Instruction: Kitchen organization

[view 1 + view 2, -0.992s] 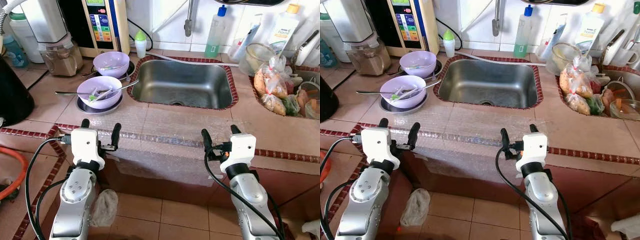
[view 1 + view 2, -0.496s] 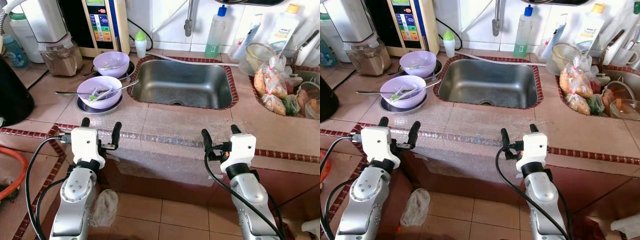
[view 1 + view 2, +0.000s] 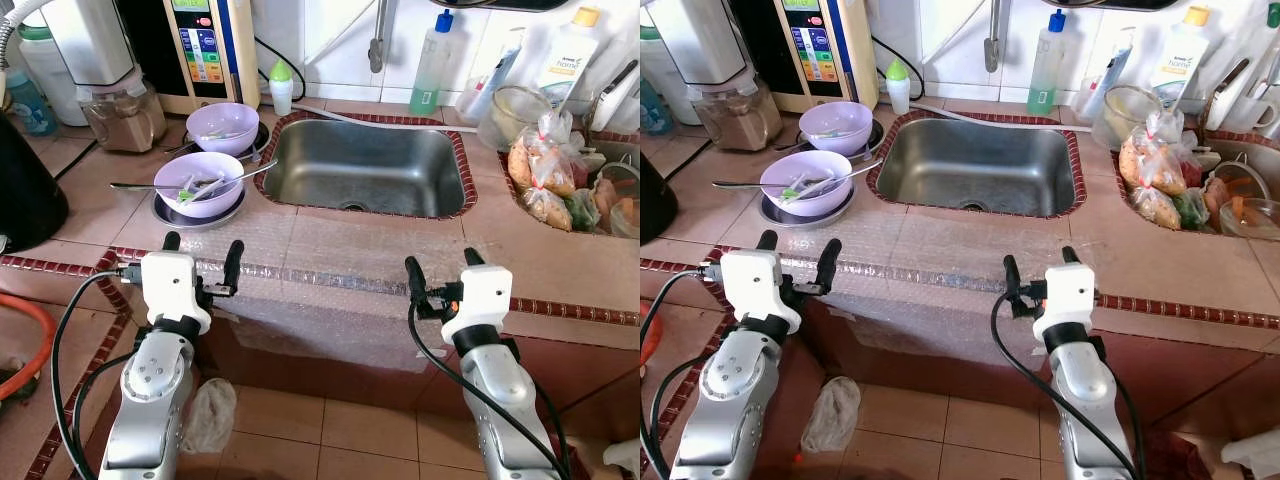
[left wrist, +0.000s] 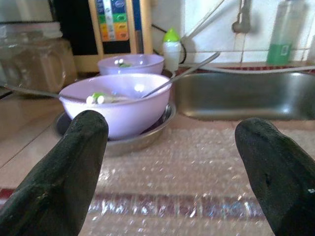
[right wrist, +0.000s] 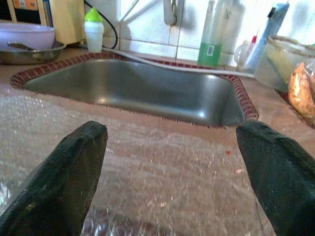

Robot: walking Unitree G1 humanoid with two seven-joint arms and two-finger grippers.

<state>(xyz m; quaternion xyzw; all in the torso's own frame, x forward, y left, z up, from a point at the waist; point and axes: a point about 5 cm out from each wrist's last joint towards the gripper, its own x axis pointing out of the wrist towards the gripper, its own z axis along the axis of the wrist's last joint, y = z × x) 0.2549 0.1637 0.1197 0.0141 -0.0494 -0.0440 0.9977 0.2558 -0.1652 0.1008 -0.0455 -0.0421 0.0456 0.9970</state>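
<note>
The bowl (image 3: 198,182), judged light but slippery with spoons (image 3: 232,181) inside, is best gripped at its rim, both grippers (image 3: 199,266) (image 3: 441,277) held open.

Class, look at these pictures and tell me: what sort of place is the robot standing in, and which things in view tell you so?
Most likely a home kitchen. A steel sink is set into a tiled counter, two purple bowls with spoons wait beside it, and bottles of dish soap stand along the back wall.
</note>
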